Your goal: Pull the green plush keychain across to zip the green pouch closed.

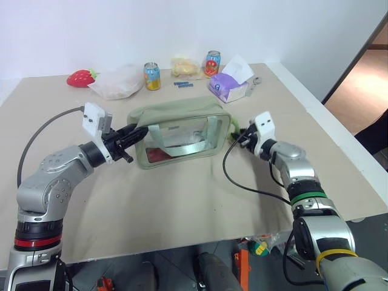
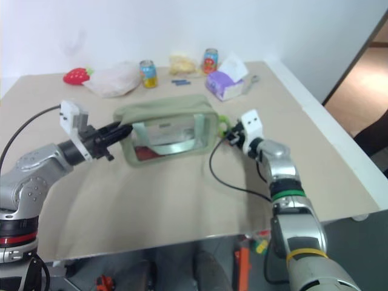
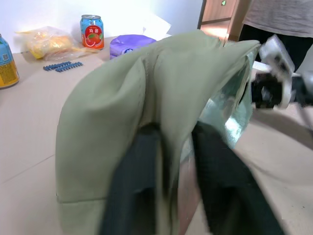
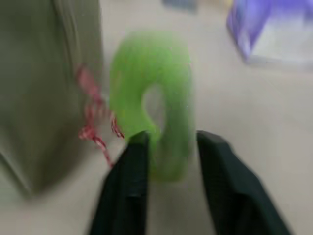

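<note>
Left pincer (image 3: 168, 186): fingers parted a little, with a fold of the pouch's end wall between them; it reaches in level from the left.
Right pincer (image 4: 168, 183): fingers spread, the lower rim of the keychain between them; whether they touch it I cannot tell. It points at a slant down toward the pouch's right end.
Pouch (image 1: 182, 130): pale olive, clear side panel, standing mid-desk between both pincers.
Keychain (image 4: 151, 103): lime-green fuzzy ring just beside the pouch's right end, with a red-and-white cord next to it.
Writing: the red-and-blue can (image 3: 92, 32) carries Korean characters on an orange-red label; the other can (image 1: 152, 76), blue and yellow, cannot be read.
Arms: left forearm bent inward from the desk's left, right forearm stretched forward with a black cable (image 1: 233, 176) looping below it.
Desk (image 1: 182, 212): beige; at the far edge a red strawberry plush (image 1: 81, 77), a white bag (image 1: 118, 82), a yellow snack pack (image 1: 185, 66), a purple tissue pack (image 1: 229, 85).
Person (image 3: 279, 19): grey top, standing past the desk's right side.
</note>
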Tool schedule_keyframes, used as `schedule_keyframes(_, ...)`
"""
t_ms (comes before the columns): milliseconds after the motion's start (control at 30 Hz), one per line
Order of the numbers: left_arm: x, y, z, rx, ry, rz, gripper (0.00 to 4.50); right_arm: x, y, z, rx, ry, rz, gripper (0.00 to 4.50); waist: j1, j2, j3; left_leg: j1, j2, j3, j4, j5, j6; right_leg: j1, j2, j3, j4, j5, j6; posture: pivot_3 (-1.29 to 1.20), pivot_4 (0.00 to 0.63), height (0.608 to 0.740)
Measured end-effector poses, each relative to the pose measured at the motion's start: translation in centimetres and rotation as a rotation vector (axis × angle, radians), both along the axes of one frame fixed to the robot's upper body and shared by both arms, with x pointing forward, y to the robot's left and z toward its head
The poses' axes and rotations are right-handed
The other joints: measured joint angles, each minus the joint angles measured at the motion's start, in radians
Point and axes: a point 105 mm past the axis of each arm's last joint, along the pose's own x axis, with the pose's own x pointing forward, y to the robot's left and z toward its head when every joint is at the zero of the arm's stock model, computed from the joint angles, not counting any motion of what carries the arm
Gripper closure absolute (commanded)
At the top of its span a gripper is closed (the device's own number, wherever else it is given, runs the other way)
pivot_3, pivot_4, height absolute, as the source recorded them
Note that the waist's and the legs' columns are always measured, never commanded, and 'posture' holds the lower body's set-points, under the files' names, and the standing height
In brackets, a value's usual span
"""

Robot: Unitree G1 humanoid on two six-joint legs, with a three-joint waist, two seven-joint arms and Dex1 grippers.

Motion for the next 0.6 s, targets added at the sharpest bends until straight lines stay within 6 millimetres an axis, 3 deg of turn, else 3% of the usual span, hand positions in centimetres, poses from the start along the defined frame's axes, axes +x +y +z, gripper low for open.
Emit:
schedule_keyframes(100,-0.2,0.0,0.7,-0.032,0.001,-0.022,0.98,-2.1,-0.2,3.7,0.025,-0.071,0.074,0.74,0.005,0.000,0.000,-0.002,0.000,-0.002,0.000,-0.001,0.000,0.000,0.000,-0.002,-0.001,-0.002,0.000,0.00,0.150,0.740)
schedule_keyframes(200,-0.3,1.0,2.0,-0.099,0.001,-0.009,0.04,-3.8,-0.9,4.5,0.025,-0.079,0.107,0.00,0.007,0.000,0.000,-0.003,0.000,-0.002,0.000,-0.001,0.001,0.000,-0.001,-0.003,-0.003,-0.002,0.000,0.00,0.150,0.740)
schedule_keyframes(367,-1.4,4.0,3.8,-0.186,-0.006,0.082,0.02,-7.4,-2.4,3.4,0.036,-0.008,0.147,0.00,0.004,0.000,0.000,-0.002,0.000,0.000,-0.001,-0.002,0.001,0.000,-0.001,-0.001,-0.004,-0.002,0.001,0.00,0.150,0.740)
schedule_keyframes(467,-2.6,5.4,1.2,-0.106,0.039,0.176,0.02,-9.1,-2.8,3.0,0.050,0.002,0.134,0.00,-0.001,0.000,0.000,0.000,0.001,0.002,-0.002,-0.002,0.001,0.000,0.000,0.001,-0.004,-0.002,0.000,0.00,0.150,0.740)
schedule_keyframes(600,-3.6,6.3,-4.1,0.076,0.114,0.298,0.02,-11.2,-1.8,1.5,0.045,-0.006,0.124,0.00,0.004,-0.001,0.000,0.000,0.001,0.000,-0.002,-0.001,0.000,0.001,0.000,0.000,-0.004,-0.004,-0.003,0.00,0.150,0.740)
